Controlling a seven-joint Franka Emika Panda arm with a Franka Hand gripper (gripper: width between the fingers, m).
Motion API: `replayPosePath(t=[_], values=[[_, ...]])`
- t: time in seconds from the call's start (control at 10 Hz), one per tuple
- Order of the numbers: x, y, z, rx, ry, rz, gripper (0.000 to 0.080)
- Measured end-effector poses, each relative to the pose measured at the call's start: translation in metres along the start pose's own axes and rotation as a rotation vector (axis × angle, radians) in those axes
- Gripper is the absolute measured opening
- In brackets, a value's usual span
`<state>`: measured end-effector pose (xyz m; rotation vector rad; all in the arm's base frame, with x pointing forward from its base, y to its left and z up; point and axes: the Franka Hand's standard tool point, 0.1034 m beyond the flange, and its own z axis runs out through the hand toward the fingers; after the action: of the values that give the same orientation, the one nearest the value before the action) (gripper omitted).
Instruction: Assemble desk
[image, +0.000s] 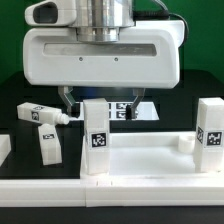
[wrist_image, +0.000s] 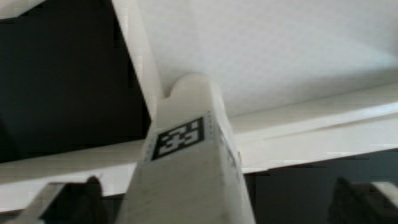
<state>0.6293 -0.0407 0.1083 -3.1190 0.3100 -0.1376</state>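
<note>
The gripper (image: 84, 100) is released, its fingers clear on either side of the upright leg (image: 97, 140) in the tabletop (image: 150, 165) corner socket. A loose leg (image: 50, 146) lies at its nine o'clock. If the upright leg is barely seated, a brushing finger could topple it.

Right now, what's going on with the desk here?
The arm's gripper hangs open around an upright leg standing on the tabletop, its fingers apart from it. A second leg stands upright toward the exterior view's right. Two more legs lie loose on the table at the exterior view's left.
</note>
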Motion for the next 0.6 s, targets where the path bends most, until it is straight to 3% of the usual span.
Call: replayPosePath(t=[0.1, 0.2, 0.3, 0.6], values=[[-0.0002, -0.0002, 0.0003, 0.001, -0.001, 0.081, 0.0552], [0.0000, 0.0035, 0.0003, -0.003, 0.000, 0.172, 0.0370], [-0.0003, 0.0035, 0.0004, -0.003, -0.001, 0.239, 0.0283], [-0.0005, 0.0014, 0.0002, -0.004, 0.000, 0.632, 0.0284]])
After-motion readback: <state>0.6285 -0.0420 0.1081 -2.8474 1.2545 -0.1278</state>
